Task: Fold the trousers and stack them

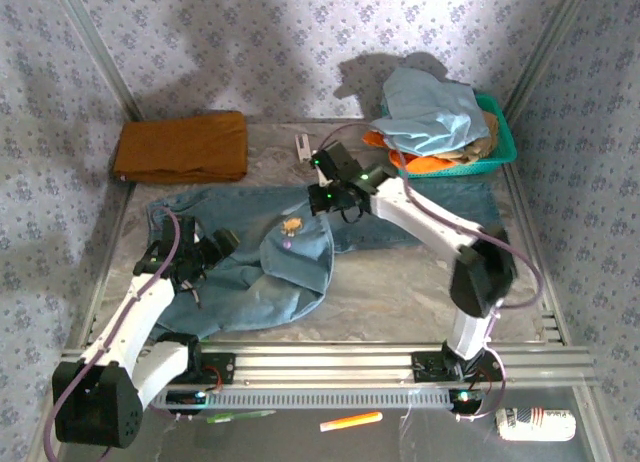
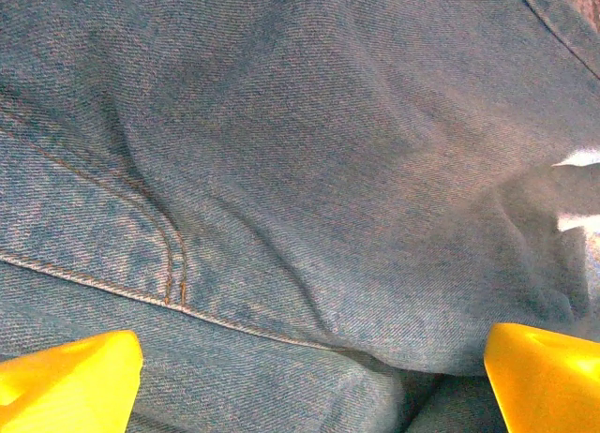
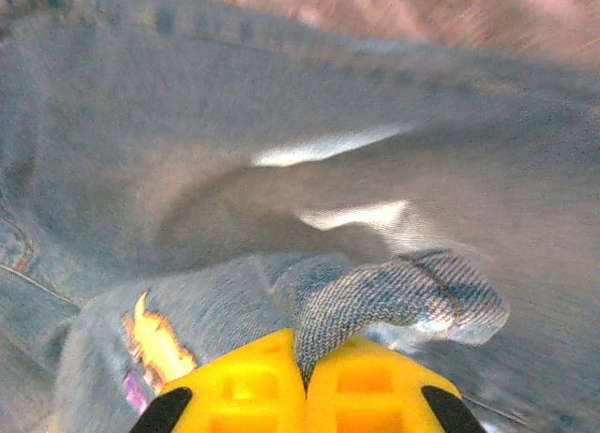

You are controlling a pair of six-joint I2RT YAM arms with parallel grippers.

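The trousers are light blue faded denim, spread crumpled across the middle of the table, with a small tan patch near their centre. My left gripper hovers low over their left part. In the left wrist view its yellow fingers stand wide apart over seamed denim, with nothing between them. My right gripper is at the upper edge of the trousers. In the right wrist view the right gripper has both fingers pressed together on a pinched fold of denim.
A mustard-brown folded cloth lies at the back left. At the back right, a green basket holds a paler blue garment over orange cloth. An orange marker lies in front of the arm bases.
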